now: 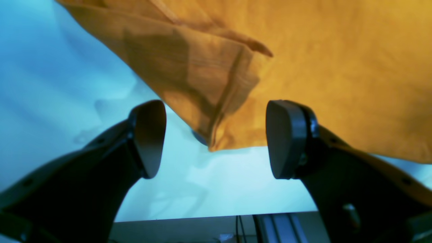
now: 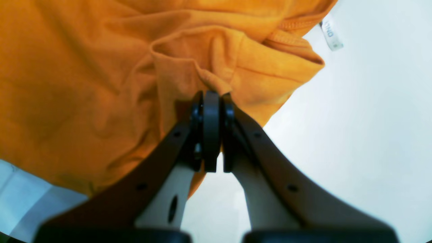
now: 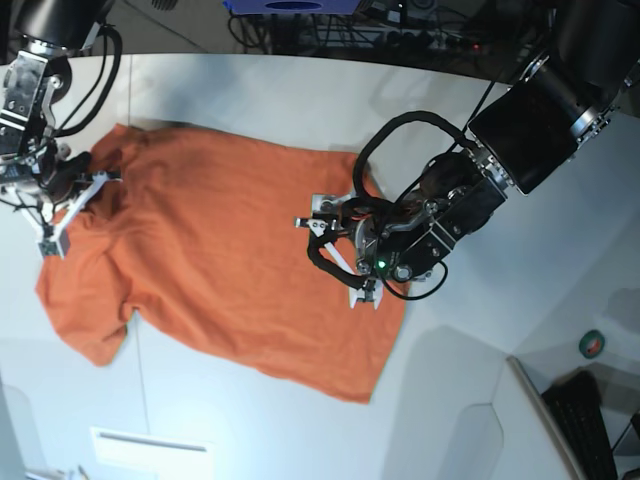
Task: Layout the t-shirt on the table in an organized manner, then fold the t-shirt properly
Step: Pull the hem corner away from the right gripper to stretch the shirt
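**A:** So where's the t-shirt [image 3: 220, 260] at? It's seen spread mostly flat across the middle-left of the table [image 3: 470, 380] in the base view, orange, with one sleeve hanging down toward the near-left corner and the collar end bunched up by the left edge. The hem side is laid out toward the table's middle, a bit skewed rather than squared to the edges.

**B:** Yeah, and the collar area is being pinched. In the right wrist view the right gripper [image 2: 212, 101] is seen fully closed, with a fold of orange cloth caught between its pads, just beside the ribbed neckline. The little white tag [image 2: 331, 35] is seen sticking out past the collar onto bare white tabletop.

**A:** And the other one? The left gripper [image 1: 216, 138] is seen with its jaws spread wide, nothing between them. A folded corner of the hem is seen right in the gap between the pads, lying on the table; whether it's touched by the pads can't be told.

**B:** Agreed. In the base view that arm is seen over the shirt's right-hand edge, near the middle of the table. A roll of tape [image 3: 593, 344] is spotted well apart, off by the table's right edge, and a dark keyboard [image 3: 585, 425] past the near-right corner.
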